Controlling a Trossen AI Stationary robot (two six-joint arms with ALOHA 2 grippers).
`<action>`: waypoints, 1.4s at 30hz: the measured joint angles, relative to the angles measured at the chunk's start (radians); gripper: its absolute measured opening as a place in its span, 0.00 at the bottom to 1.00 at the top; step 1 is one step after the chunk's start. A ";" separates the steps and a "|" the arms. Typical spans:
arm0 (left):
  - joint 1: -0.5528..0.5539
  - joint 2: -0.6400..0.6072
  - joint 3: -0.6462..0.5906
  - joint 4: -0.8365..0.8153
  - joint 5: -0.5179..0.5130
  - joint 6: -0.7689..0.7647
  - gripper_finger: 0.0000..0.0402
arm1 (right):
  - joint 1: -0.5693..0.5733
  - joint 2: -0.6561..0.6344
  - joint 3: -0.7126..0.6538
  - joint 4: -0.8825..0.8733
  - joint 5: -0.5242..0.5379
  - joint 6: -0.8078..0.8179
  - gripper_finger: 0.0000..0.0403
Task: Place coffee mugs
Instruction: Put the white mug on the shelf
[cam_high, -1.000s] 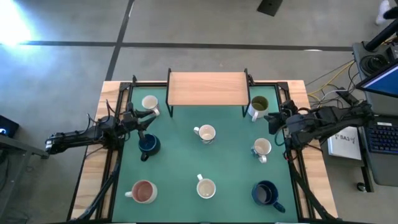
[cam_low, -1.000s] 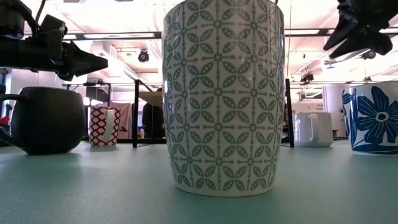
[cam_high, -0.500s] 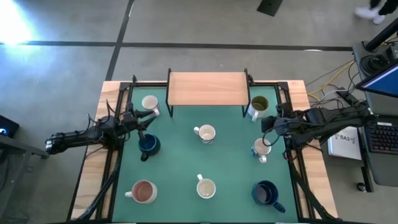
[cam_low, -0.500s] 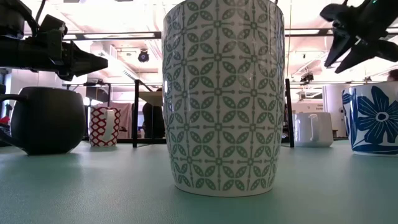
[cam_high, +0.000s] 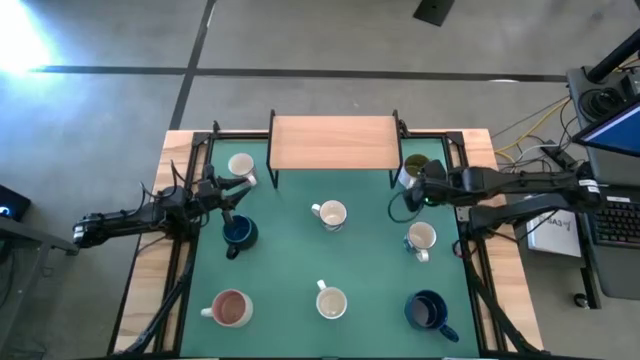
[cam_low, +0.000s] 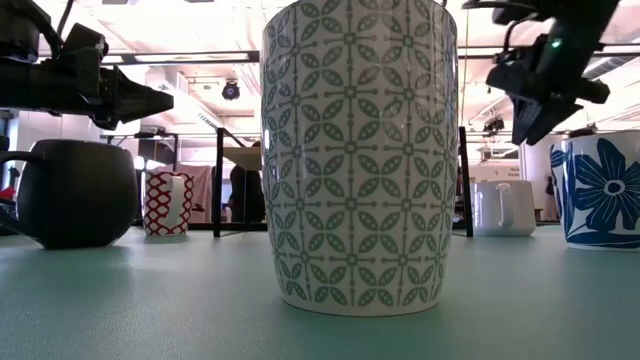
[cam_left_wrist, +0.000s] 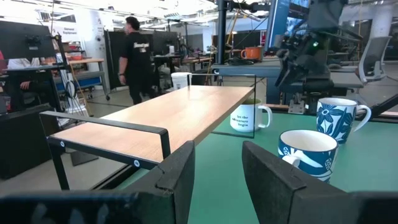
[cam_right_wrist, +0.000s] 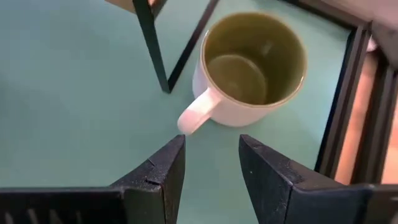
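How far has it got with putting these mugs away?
Nothing looks placed yet: the wooden shelf is bare and the mugs still stand on the green mat. The right gripper, open, hovers over the olive-green mug. The left gripper waits, empty.

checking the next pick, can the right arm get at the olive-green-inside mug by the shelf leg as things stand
Probably yes. The right gripper hangs above the olive-green-inside mug, jaws open, with the handle pointing toward them and nothing between. The shelf leg stands close beside the mug and could crowd one jaw.
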 joint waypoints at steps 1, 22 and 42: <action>0.000 0.000 0.000 0.000 0.000 0.000 0.29 | -0.021 0.001 0.008 0.000 -0.024 -0.007 0.35; 0.000 0.000 0.000 0.000 0.000 0.000 0.29 | -0.264 0.145 0.015 0.028 -0.127 -0.570 0.35; 0.000 0.000 0.000 0.000 0.000 0.000 0.29 | -0.418 0.289 0.015 0.104 -0.134 -0.849 0.31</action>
